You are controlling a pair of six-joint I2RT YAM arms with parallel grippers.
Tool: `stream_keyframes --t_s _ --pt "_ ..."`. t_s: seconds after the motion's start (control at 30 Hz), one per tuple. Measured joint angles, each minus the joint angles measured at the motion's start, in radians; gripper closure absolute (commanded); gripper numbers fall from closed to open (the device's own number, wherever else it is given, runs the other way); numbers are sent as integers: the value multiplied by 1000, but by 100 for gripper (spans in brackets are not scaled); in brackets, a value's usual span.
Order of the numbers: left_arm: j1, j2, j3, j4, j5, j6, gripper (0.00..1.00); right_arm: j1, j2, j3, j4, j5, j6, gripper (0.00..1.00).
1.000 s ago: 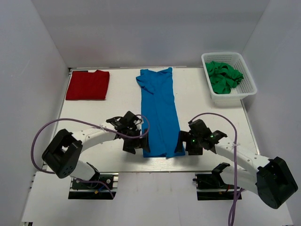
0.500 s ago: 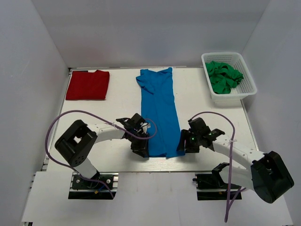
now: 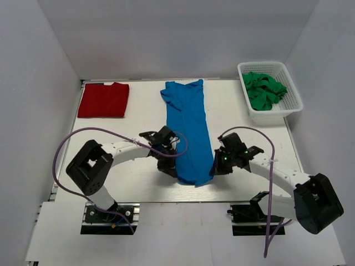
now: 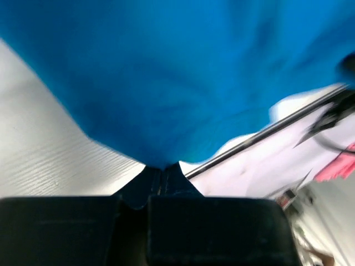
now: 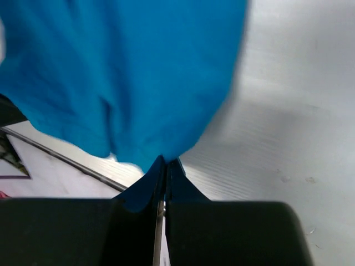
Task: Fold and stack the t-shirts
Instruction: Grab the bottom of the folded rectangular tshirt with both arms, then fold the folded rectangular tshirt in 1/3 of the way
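A bright blue t-shirt [image 3: 188, 130], folded into a long strip, lies down the middle of the table, collar at the far end. My left gripper [image 3: 173, 169] is shut on its near left corner, and the left wrist view shows the blue cloth [image 4: 166, 83] pinched at the fingertips [image 4: 161, 166]. My right gripper [image 3: 213, 168] is shut on the near right corner, with the blue cloth [image 5: 127, 77] caught between its closed tips [image 5: 166, 163]. The near hem is drawn in and rounded between the two grippers. A dark red t-shirt [image 3: 104, 100] lies folded at the far left.
A white basket [image 3: 291, 105] holding crumpled green cloth [image 3: 264, 90] stands at the far right. White walls enclose the table on three sides. The table's front edge [image 3: 183, 202] runs just below the blue shirt's hem.
Both grippers went from open to shut on the blue t-shirt's near corners. They moved slightly inward and away from the front edge, bunching the hem into a rounded end.
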Motion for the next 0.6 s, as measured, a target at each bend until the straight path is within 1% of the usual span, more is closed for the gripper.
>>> stream_keyframes --t_s 0.23,0.47,0.6 --pt "37 15 260 -78 -144 6 100 -48 107 293 -96 55 -36 100" --pt "168 165 455 -130 -232 8 100 -133 283 556 -122 94 -93 100" --pt "238 219 531 -126 -253 7 100 -170 370 651 -125 101 -116 100"
